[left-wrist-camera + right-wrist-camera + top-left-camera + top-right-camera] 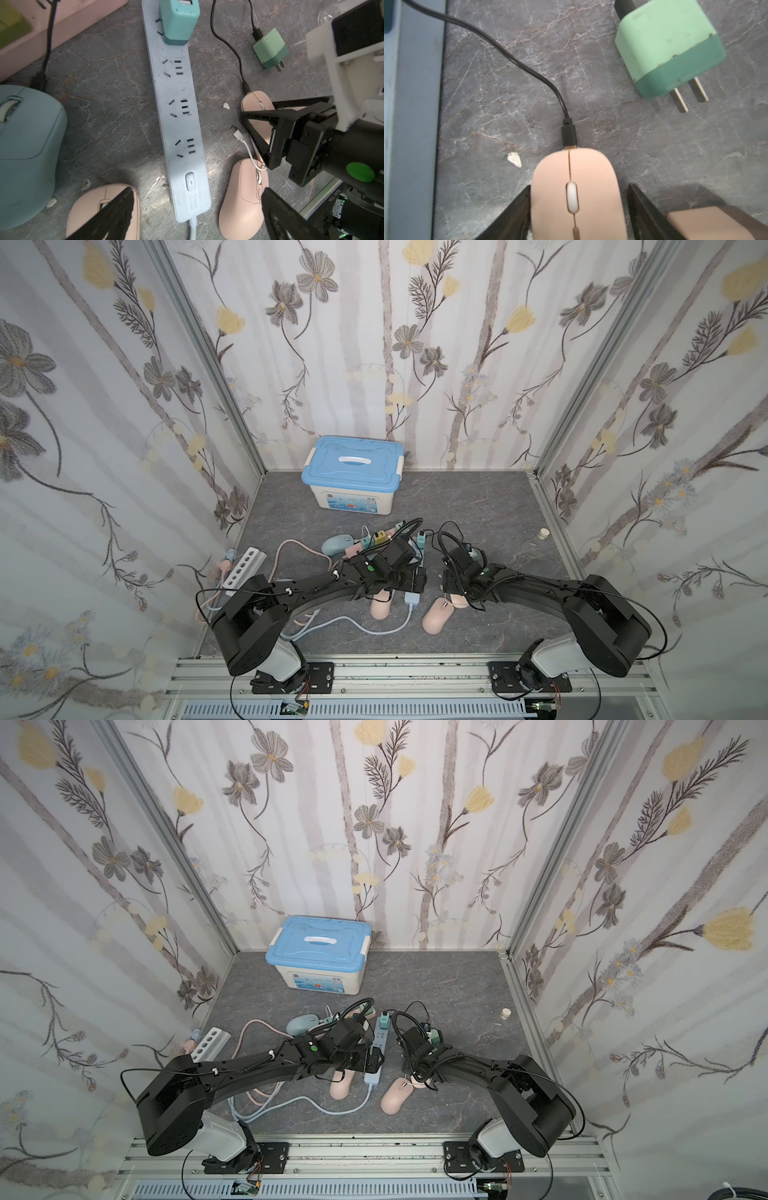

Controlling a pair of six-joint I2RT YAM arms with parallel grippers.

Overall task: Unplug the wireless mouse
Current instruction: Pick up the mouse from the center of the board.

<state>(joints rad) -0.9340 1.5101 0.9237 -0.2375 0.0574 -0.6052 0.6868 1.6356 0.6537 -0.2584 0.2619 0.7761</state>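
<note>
Right gripper straddles the pink mouse, jaws apart; next it should clamp while the wide-spread left gripper pulls the black plug.

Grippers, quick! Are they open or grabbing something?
Left gripper: open, holding nothing.
Right gripper: open around the pink oval plastic mouse, not squeezing it yet.
</note>
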